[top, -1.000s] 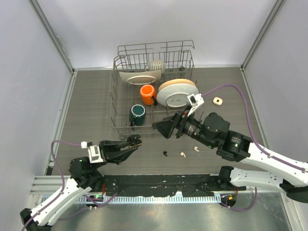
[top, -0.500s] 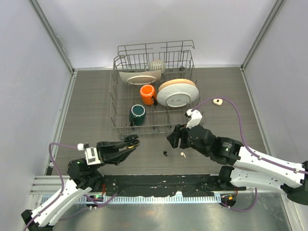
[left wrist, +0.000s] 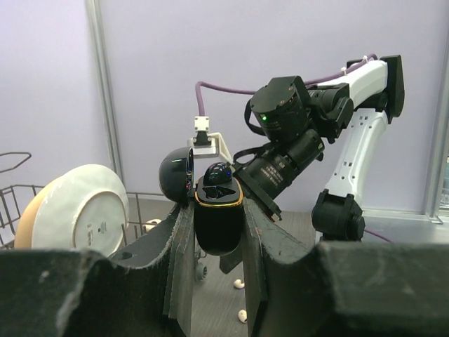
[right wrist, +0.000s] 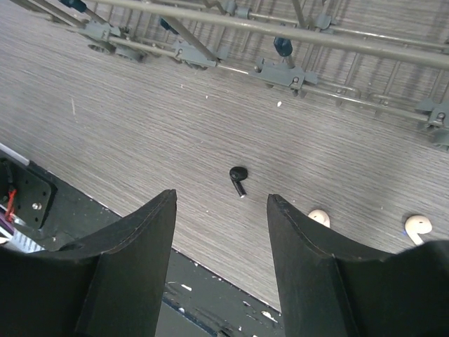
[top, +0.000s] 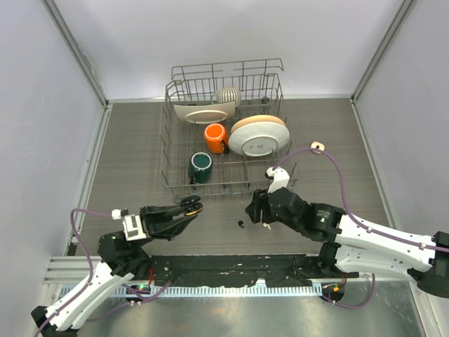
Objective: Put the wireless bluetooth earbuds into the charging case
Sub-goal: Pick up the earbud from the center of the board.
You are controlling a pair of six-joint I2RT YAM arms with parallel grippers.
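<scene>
Black case (top: 191,205), lid up, sits pinched in my left fingers (top: 184,208), just in front of the rack (top: 166,140) near its front left corner. Seen from above, my right fingers (top: 251,209) point down in front of the rack's front right part. They hang well above the table, behind and right of a black earbud (top: 241,224). A cream earbud (top: 266,225) lies just right of it.

From my left wrist, the left fingers (left wrist: 217,235) press on both sides of the case (left wrist: 217,210). Its lid (left wrist: 175,175) is tipped back to the left. A glossy black dome shows in its top; whether that is an earbud I cannot tell. A plate (left wrist: 77,210) in the rack (left wrist: 14,189) stands at the left.

From my right wrist, the right fingers (right wrist: 221,199) are spread with nothing between them. The black earbud (right wrist: 238,175) lies on the table (right wrist: 126,126) beyond the tips, in front of the rack's (right wrist: 280,70) feet, touching neither finger. Two cream earbuds (right wrist: 319,217) lie to its right, about as far from the rack.
</scene>
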